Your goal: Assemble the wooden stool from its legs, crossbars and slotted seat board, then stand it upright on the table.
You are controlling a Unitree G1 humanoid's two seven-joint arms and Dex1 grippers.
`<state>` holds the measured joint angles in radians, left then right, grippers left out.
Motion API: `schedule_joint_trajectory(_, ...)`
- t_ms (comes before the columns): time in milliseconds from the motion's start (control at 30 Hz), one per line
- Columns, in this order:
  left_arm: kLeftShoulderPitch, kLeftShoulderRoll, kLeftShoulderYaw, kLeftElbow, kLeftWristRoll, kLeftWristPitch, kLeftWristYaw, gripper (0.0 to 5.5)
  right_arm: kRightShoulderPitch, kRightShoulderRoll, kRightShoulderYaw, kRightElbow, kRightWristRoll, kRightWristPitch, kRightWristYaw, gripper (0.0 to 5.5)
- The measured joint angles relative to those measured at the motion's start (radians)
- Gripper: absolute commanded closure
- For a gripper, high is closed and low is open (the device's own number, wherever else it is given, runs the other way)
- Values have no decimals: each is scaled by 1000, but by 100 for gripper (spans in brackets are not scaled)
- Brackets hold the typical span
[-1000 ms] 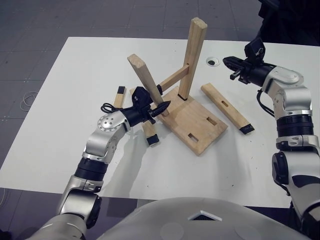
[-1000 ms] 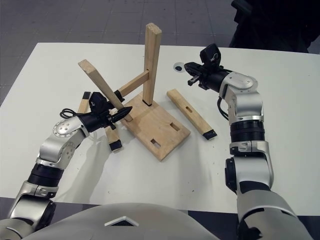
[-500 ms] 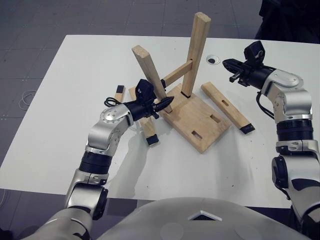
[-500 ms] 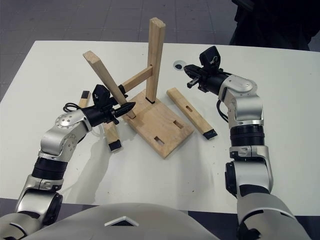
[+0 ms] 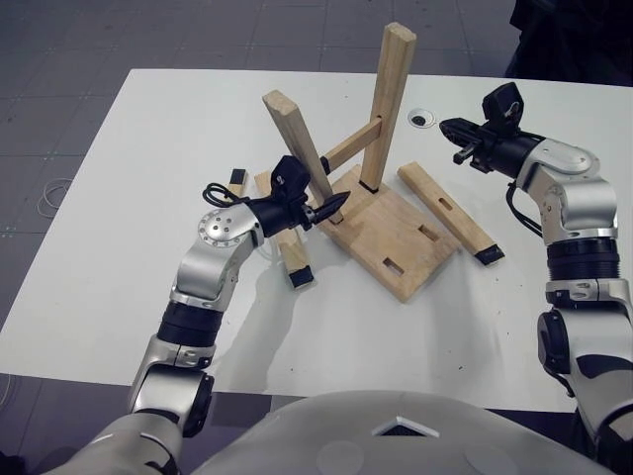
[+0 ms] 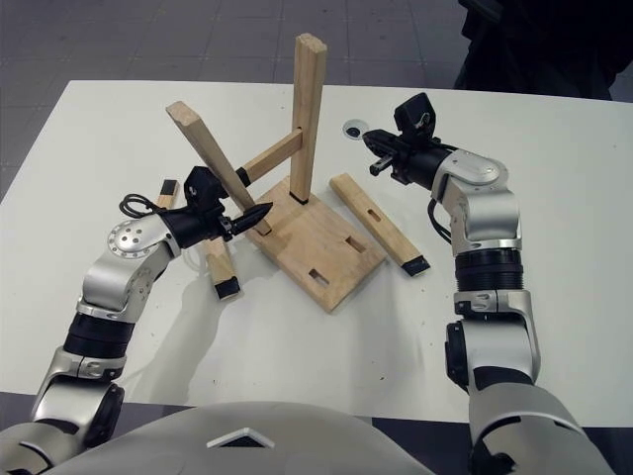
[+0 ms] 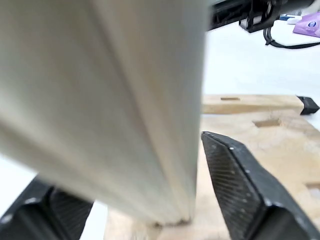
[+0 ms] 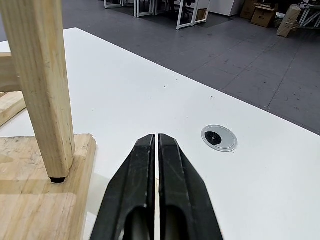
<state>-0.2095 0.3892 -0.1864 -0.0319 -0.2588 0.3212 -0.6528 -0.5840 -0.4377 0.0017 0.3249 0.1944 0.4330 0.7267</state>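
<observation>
Pale wooden seat board and leg, white table.

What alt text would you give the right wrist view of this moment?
The right gripper, shut, hovers over the white table, with a grey cable grommet set in the surface just ahead of it. Close beside it, an upright wooden leg stands in a slot of the seat board.

No legible text, label, number or sign anywhere.
</observation>
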Motion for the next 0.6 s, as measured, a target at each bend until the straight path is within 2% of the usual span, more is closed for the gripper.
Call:
schedule_joint_trajectory(167, 44, 47, 5, 17, 31, 26, -8, 212, 3, -2, 1, -17, 6, 7, 2, 540)
schedule_joint_trajectory(367, 159, 133, 76, -74, 25, 74, -30, 212, 58, -48, 31, -82, 1, 51, 36, 540)
schedule_joint_trajectory(600, 169, 154, 70, -88, 99, 83, 16, 212, 153, -160, 147, -187, -25, 86, 197, 540)
